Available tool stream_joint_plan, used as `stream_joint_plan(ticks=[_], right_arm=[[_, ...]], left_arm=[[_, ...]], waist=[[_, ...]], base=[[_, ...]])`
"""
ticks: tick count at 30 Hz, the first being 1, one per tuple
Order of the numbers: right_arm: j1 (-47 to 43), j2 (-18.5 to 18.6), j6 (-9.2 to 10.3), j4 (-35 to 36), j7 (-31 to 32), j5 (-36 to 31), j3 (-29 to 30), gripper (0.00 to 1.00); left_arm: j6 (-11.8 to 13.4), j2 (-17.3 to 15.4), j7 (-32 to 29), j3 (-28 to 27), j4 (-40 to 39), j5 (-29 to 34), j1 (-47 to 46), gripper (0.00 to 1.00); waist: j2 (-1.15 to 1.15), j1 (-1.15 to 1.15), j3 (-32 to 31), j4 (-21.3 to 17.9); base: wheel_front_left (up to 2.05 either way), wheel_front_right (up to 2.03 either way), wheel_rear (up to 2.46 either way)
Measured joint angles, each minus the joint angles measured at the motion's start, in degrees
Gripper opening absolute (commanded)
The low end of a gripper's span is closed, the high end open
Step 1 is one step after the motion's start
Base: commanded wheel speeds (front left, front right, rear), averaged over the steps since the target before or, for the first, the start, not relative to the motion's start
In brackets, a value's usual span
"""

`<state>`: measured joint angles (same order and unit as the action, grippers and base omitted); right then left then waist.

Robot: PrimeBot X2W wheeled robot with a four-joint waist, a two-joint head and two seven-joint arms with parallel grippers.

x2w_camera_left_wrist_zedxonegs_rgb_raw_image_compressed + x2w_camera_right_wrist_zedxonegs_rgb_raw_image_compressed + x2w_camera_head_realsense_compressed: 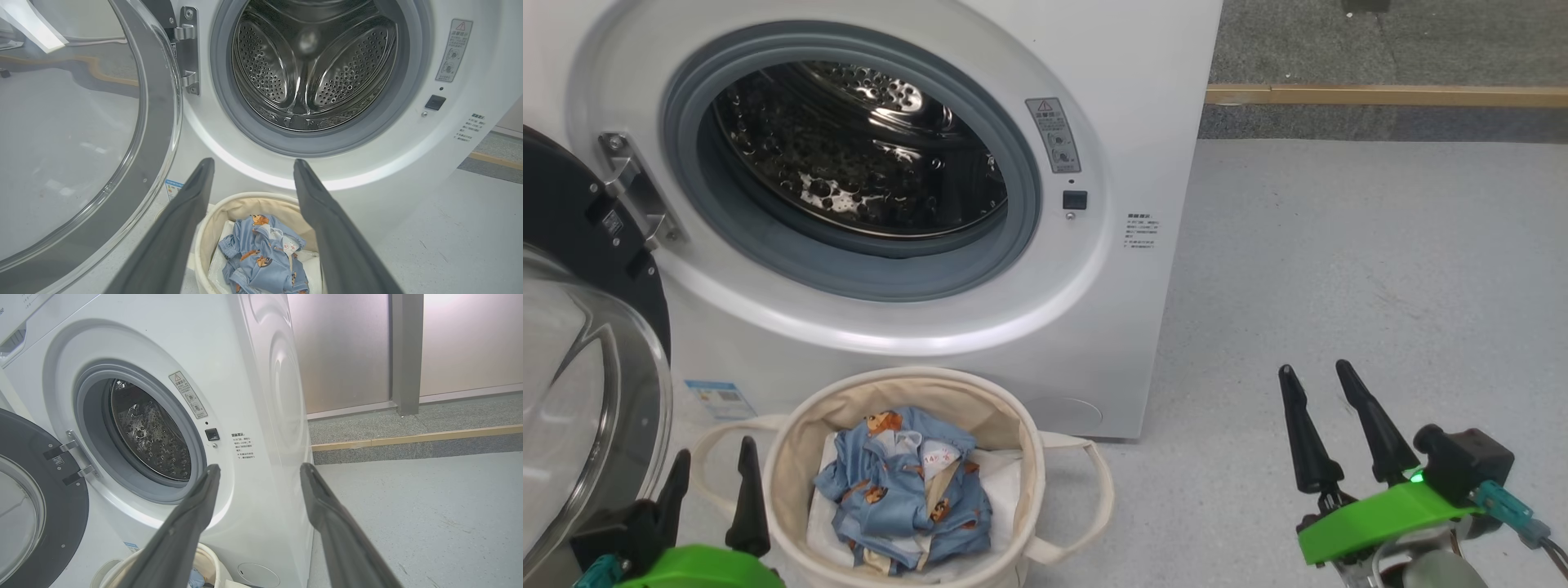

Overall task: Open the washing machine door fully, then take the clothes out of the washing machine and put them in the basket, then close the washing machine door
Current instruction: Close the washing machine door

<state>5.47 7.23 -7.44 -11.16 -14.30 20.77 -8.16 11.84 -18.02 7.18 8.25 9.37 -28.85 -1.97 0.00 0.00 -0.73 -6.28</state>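
Observation:
The white washing machine [1111,106] stands with its round door [580,343] swung wide open to the left. Nothing lies in its steel drum [866,155]. In front of it sits the cream basket [792,457] holding the light blue bear-print clothes [907,498] on a white sheet. My left gripper [712,461] is open at the basket's left rim, beside the door glass. My right gripper [1316,371] is open over the bare floor, well right of the machine. In the left wrist view the left gripper [253,164] points at the machine's front above the clothes [265,261]. The right gripper [260,469] faces the machine's right corner.
Grey floor [1380,278] spreads to the right of the machine. A wooden strip [1380,95] runs along the far edge there. In the right wrist view a metal wall panel [347,351] and a grey post [406,355] stand behind the machine.

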Motion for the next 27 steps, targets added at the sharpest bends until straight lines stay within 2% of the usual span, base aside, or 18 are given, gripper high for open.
stream_joint_plan(ticks=[5,11,27], right_arm=[[0.0,0.02,0.0,0.0,0.0,0.0,0.0,1.0],[0.0,0.05,0.0,-0.03,0.0,0.0,0.02,1.0],[-0.04,0.14,0.0,0.01,0.0,0.02,0.56,1.0]], left_arm=[[0.34,-0.02,0.08,0.07,0.0,0.0,-0.01,1.0],[0.94,-0.1,0.54,-0.03,-0.08,0.0,-0.14,1.0],[2.48,-0.65,1.57,-1.0,-0.71,-0.02,-0.57,1.0]], waist=[[0.0,0.0,0.01,0.06],[0.0,0.0,0.17,0.17],[0.0,0.0,1.47,0.31]], base=[[-0.23,0.34,-0.12],[-0.94,1.17,-0.23],[-1.75,1.84,-0.09]])
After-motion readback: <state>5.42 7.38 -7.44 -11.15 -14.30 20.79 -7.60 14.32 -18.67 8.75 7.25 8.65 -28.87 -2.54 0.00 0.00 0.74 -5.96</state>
